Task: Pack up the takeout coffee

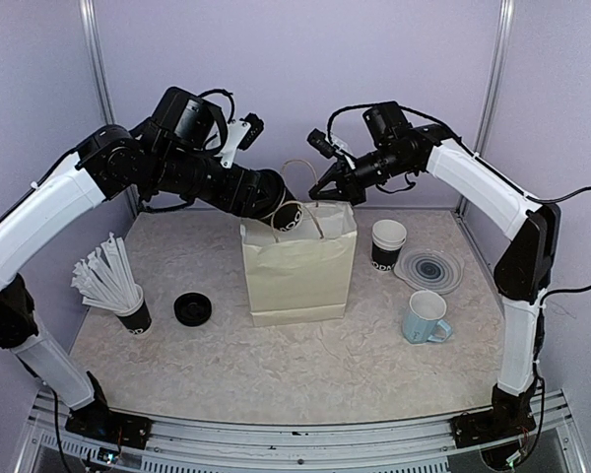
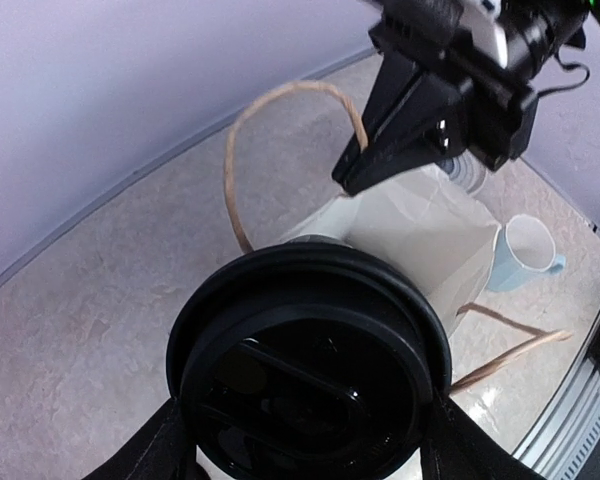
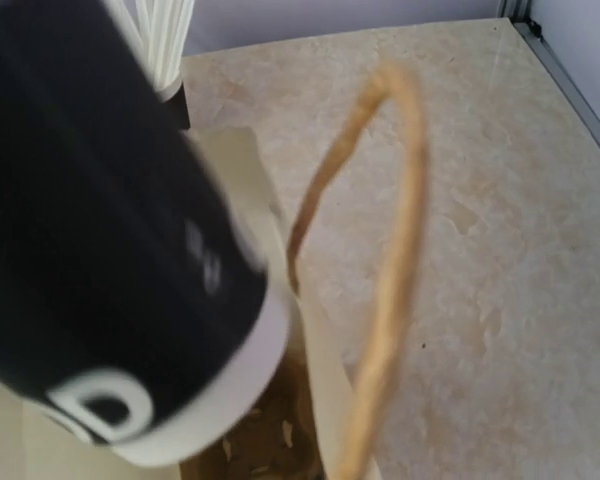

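A lidded black takeout coffee cup [image 1: 288, 217] hangs tilted over the mouth of the cream paper bag [image 1: 300, 271], my left gripper [image 1: 279, 210] shut around it. In the left wrist view its black lid [image 2: 310, 370] fills the space between my fingers [image 2: 150, 452]. The cup's white base [image 3: 210, 400] sits above the bag's open inside [image 3: 270, 435]. My right gripper [image 1: 328, 191] is shut beside the bag's twine handle [image 3: 395, 220] at the rim. A second cup [image 1: 388, 241] stands open to the right of the bag, and a loose black lid [image 1: 193, 308] lies to the bag's left.
A black cup full of white sticks [image 1: 118, 286] stands front left. A light-blue mug [image 1: 426, 317] sits front right, behind it a round ringed disc [image 1: 429, 269]. The wall corner and posts close off the back.
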`<state>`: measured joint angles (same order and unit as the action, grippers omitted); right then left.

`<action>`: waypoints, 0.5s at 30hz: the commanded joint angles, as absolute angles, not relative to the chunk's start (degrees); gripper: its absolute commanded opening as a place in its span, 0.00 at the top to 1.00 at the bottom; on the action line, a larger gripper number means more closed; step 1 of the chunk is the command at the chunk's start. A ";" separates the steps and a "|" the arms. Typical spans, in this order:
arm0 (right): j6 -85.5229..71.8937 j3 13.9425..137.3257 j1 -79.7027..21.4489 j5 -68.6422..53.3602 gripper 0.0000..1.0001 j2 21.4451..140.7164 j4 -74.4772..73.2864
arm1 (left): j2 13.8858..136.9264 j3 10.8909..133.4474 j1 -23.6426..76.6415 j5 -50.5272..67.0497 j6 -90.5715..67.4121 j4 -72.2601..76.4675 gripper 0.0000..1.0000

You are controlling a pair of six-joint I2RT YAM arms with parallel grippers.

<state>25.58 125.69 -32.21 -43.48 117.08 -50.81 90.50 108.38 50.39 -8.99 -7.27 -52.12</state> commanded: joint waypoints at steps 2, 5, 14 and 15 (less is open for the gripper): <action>23.35 123.10 -32.85 -43.20 1.00 111.56 -49.09 | 86.58 102.34 52.47 -7.58 -8.36 -49.49 0.46; 23.40 121.90 -33.40 -44.68 1.00 110.07 -49.61 | 85.89 100.41 53.45 -8.60 -9.24 -49.47 0.46; 24.66 115.78 -38.75 -44.07 1.00 105.62 -52.13 | 89.45 100.99 61.26 -16.70 -10.54 -52.05 0.46; 24.76 115.16 -39.14 -43.85 1.00 105.19 -52.47 | 89.66 100.88 61.89 -17.49 -10.59 -52.37 0.46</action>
